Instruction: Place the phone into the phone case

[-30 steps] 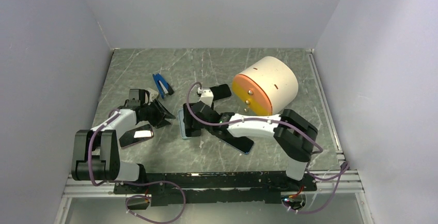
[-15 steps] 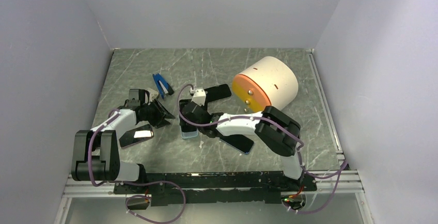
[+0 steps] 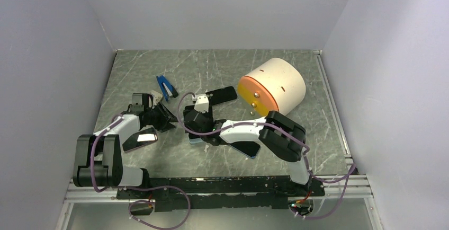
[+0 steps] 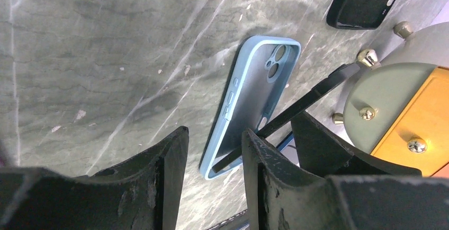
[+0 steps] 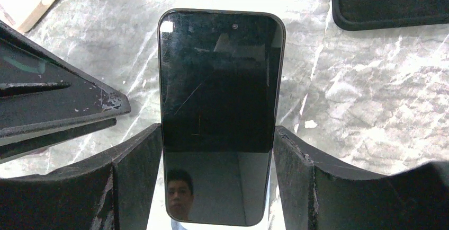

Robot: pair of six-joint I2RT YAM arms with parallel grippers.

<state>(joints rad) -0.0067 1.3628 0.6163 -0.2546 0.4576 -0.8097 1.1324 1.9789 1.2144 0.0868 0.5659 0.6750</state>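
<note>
Leftward since a second ago, our right gripper [image 5: 218,145] now sits near our left gripper [image 4: 214,145], whose jaws stand half open on nothing. On the table [image 3: 222,71] lies the blue case [image 4: 249,108]. The phone [image 5: 221,113], clamped by its long sides between our right jaws, slants over the case, its low end meeting it.

1. A grey marbled table [image 3: 222,65] is seen.
2. A light-blue phone case [image 4: 249,103] is laid flat near the middle.
3. A black case [image 3: 221,94], a blue clip [image 3: 166,87], a cream drum [image 3: 275,84] and two dark phones [image 3: 140,138] [image 3: 248,149] are also laid on it.
</note>
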